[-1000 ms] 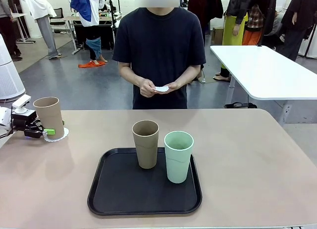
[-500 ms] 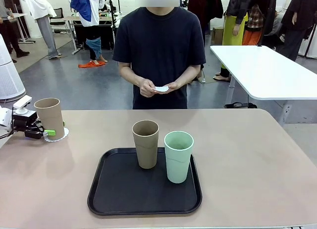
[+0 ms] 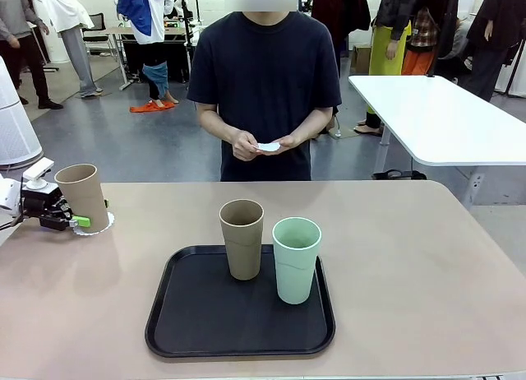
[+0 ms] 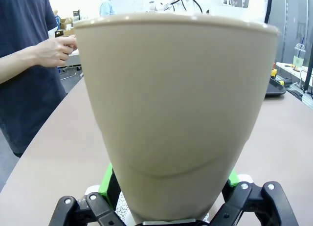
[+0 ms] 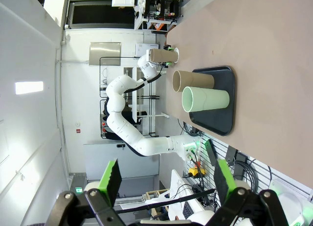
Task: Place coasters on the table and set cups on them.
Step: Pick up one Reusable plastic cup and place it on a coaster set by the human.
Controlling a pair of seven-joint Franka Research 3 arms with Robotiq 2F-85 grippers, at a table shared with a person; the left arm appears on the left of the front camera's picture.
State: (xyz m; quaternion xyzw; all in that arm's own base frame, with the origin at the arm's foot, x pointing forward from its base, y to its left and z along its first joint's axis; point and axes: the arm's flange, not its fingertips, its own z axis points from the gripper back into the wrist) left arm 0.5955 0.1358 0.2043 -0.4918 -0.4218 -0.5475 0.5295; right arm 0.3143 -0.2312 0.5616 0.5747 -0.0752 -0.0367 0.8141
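At the left edge of the front frame we see our left gripper (image 3: 80,220) open around the base of a tan cup (image 3: 82,194), which leans slightly over a coaster (image 3: 104,224) on the table (image 3: 411,257). Our right gripper (image 5: 166,179) hangs released, grasping nothing. At lower centre, a second tan cup (image 3: 242,240) and the mint cup (image 3: 296,261) stand on the black tray (image 3: 205,322).

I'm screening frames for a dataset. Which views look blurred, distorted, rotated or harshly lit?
Front view: sharp and evenly lit, with a faint sheen along the rim of the black tray. Left wrist view: the tan cup looms very close and wide-angle stretched, and the background behind it is washed out. Right wrist view: rolled sideways, so the table runs vertically, with one bright patch on the wall.
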